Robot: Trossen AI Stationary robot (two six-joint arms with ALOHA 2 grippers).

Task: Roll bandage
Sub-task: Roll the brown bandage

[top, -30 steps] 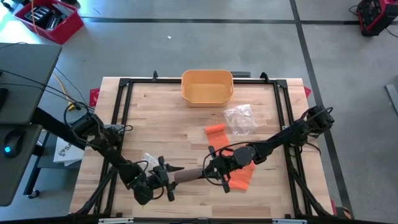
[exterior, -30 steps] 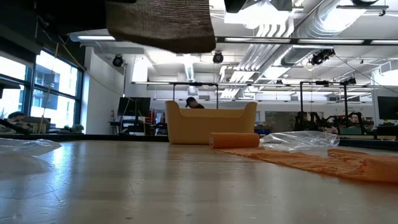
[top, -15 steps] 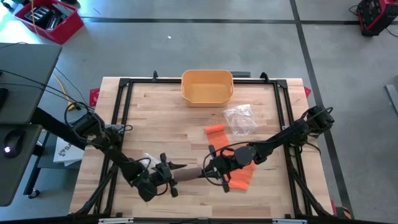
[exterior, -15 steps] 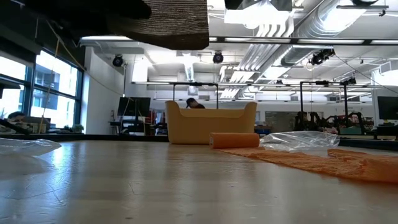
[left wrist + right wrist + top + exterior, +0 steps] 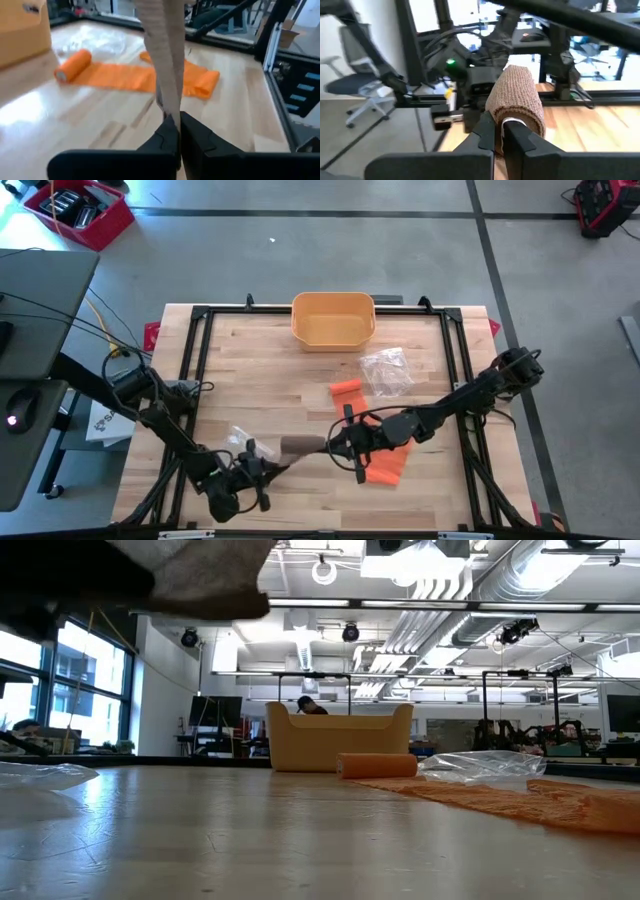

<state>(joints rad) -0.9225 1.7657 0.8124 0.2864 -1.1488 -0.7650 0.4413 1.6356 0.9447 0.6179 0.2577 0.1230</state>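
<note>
A brown bandage roll (image 5: 301, 445) hangs above the table's near middle, between my two grippers. My right gripper (image 5: 333, 448) is shut on one end of it (image 5: 516, 95). A loose brown strip (image 5: 162, 55) runs from the roll down to my left gripper (image 5: 260, 469), which is shut on it. In the low view the brown bandage (image 5: 205, 585) shows blurred at the top. An orange bandage (image 5: 386, 452) lies partly unrolled on the table, its rolled end (image 5: 347, 388) toward the far side. My left gripper pinches the brown strip's free end (image 5: 170, 109) between its two fingers, which point nearly level from the table's near left. The strip rises straight from the fingers toward the roll, clear of the table. My right gripper holds the roll by the end facing it (image 5: 513, 121), beside the pale core, between its two fingers (image 5: 485, 134). The fingers come level from the table's right and lie along the roll. The roll is lifted clear and lies about level.
A yellow bin (image 5: 333, 318) stands at the far edge. A clear plastic wrapper (image 5: 385, 370) lies right of centre, another (image 5: 238, 437) near my left gripper. A black frame (image 5: 200, 370) rims the table.
My left gripper has shut on the brown strip's free end, rolling its wrist and sinking a little toward the near left. The roll has stayed clear of the table in my right gripper and has shifted slightly toward the far edge.
</note>
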